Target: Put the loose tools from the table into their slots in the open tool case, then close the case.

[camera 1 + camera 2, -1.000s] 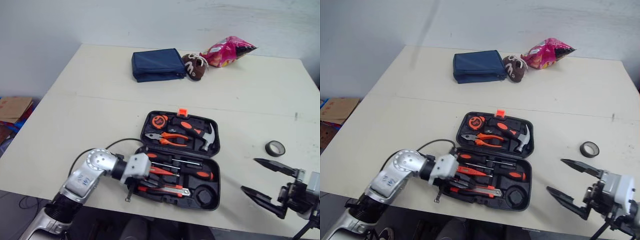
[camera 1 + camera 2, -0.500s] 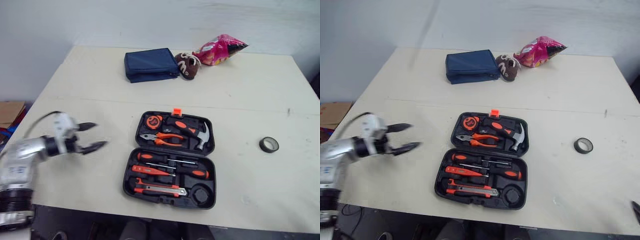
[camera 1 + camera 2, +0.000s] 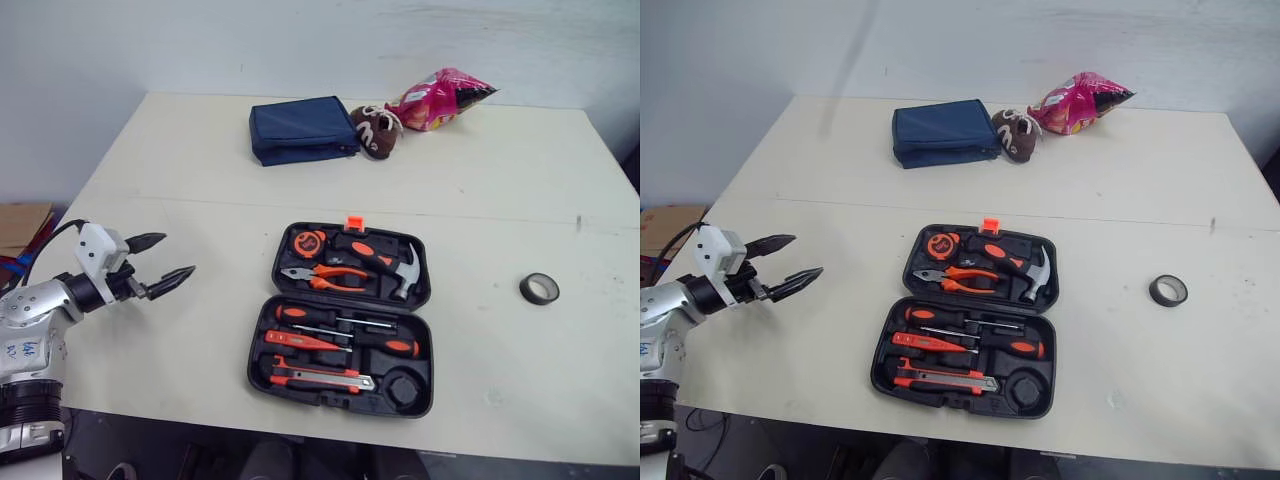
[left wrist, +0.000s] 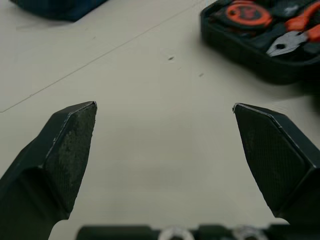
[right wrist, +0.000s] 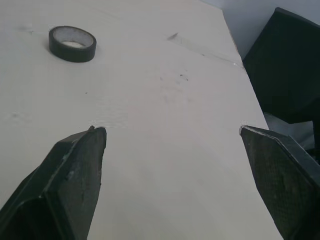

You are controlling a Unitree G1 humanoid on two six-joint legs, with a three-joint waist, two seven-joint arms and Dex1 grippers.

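Tape roll (image 3: 538, 289) lies loose near right edge of desk (image 3: 200, 200), well apart from open case (image 3: 425, 326) at front middle. Right hand (image 5: 170, 131) nearer, spread, empty; left hand (image 3: 174, 258) likewise, at left edge.

tool case (image 3: 256, 366): black, orange latch
tape roll (image 3: 538, 289): black
pouch (image 3: 300, 128): navy blue
snack bag (image 3: 440, 97): pink
plush toy (image 3: 376, 131): brown, white
table (image 3: 200, 200): cream

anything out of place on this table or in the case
Yes: the roll of black tape lies loose on the table to the right of the open tool case, while the round slot in the case's near right corner looks empty.
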